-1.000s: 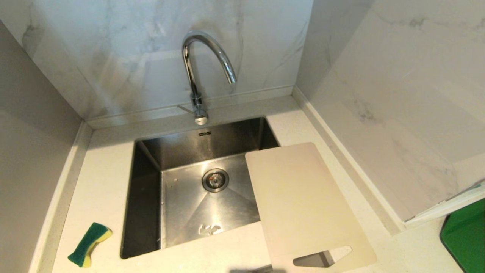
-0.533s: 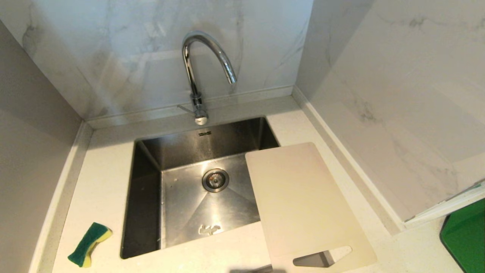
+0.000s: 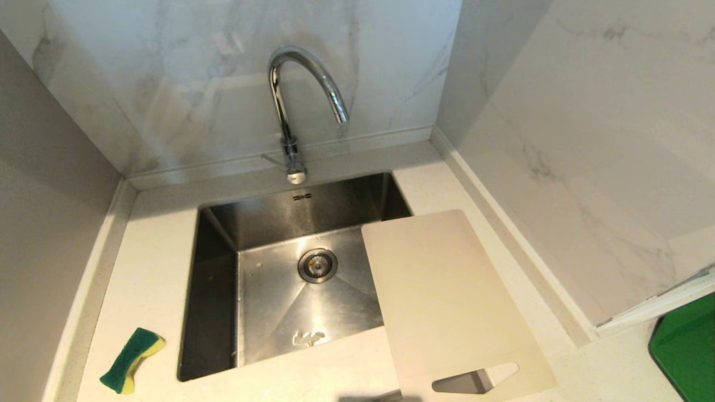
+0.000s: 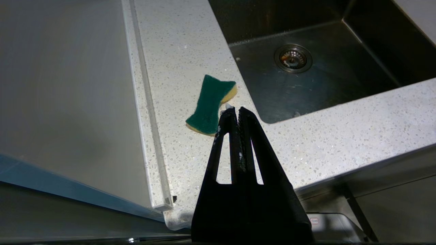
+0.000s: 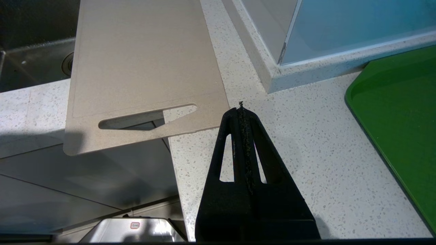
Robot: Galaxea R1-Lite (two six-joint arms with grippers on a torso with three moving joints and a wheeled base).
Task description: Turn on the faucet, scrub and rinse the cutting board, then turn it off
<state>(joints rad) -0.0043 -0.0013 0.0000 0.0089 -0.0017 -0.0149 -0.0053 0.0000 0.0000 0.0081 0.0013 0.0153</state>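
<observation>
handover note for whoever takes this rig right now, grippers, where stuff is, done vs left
Left gripper: shut, empty, hanging near the green-and-yellow sponge on the pale speckled counter left of the steel sink.
Right gripper: shut, empty, off the near corner of the cream plastic cutting board.
The board lies flat on the counter right of the sink, one long edge over the basin, handle-slot end overhanging the counter's front edge.
Chrome gooseneck faucet: no water running.
Done: nothing.
Left: faucet on, scrub, rinse, faucet off.
</observation>
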